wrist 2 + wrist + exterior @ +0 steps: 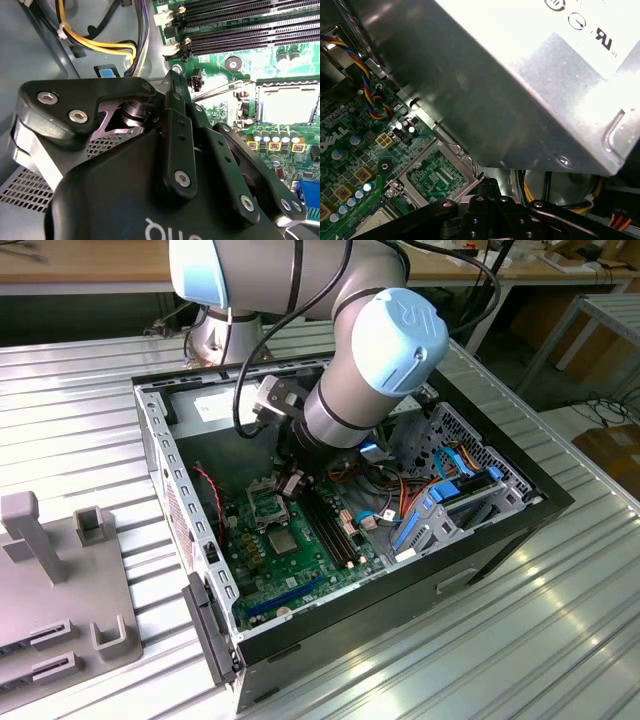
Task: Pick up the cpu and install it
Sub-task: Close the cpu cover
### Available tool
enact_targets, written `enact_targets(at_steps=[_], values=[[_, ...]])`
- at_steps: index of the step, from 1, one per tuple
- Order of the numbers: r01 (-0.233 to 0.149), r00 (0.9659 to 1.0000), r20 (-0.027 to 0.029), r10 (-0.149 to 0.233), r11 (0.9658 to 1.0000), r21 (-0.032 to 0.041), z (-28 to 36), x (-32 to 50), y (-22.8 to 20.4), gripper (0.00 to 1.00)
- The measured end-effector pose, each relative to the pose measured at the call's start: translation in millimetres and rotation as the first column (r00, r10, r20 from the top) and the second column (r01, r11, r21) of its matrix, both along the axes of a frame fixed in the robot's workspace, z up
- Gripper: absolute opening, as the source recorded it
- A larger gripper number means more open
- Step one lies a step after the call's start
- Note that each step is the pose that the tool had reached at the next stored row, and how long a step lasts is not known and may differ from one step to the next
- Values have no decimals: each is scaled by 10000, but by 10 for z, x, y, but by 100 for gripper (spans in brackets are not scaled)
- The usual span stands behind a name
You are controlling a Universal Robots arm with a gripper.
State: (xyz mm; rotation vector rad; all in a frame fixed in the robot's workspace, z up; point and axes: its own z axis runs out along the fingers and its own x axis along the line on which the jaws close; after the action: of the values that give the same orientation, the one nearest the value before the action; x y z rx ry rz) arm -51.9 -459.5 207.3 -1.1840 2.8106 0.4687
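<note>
The cpu (290, 104) is a flat silver-grey square lying inside the metal-framed socket (248, 107) on the green motherboard (300, 570). A corner of the cpu (372, 222) also appears in the first wrist view, beside the hinged socket frame (436, 172), which stands swung open. The thin socket lever (220, 90) sticks out past the frame. My gripper (292, 483) hangs inside the open computer case (160, 455), just above and beside the socket (265, 505). Its black linkage (175, 165) blocks the view of what lies under it.
A silver power supply box (520, 75) sits close over the gripper. Black memory slots (240, 30) and yellow cables (100, 45) lie beside the socket. Blue drive brackets (440, 510) are at the exterior view's right. A grey fixture (60, 580) stands outside the case.
</note>
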Motion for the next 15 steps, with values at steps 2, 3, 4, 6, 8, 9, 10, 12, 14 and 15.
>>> enact_targets(at_steps=[2,3,4,6,8,9,10,12,14,15], values=[[-1,10000,0,1,10000,-34,15,0,0,11],[-2,10000,0,2,10000,-60,25,0,0,11],[-2,10000,0,2,10000,-91,35,0,0,11],[-4,10000,-1,4,9998,-183,55,0,0,11],[-5,10000,0,5,9996,-291,70,0,0,11],[-7,10000,0,7,9994,-336,77,0,0,11],[-8,10000,0,8,9993,-381,86,0,0,11],[-9,10000,-1,9,9990,-440,105,0,-1,11],[-10,10000,-1,10,9989,-470,123,0,0,11],[-10,10000,-1,10,9988,-482,132,0,-1,11]])
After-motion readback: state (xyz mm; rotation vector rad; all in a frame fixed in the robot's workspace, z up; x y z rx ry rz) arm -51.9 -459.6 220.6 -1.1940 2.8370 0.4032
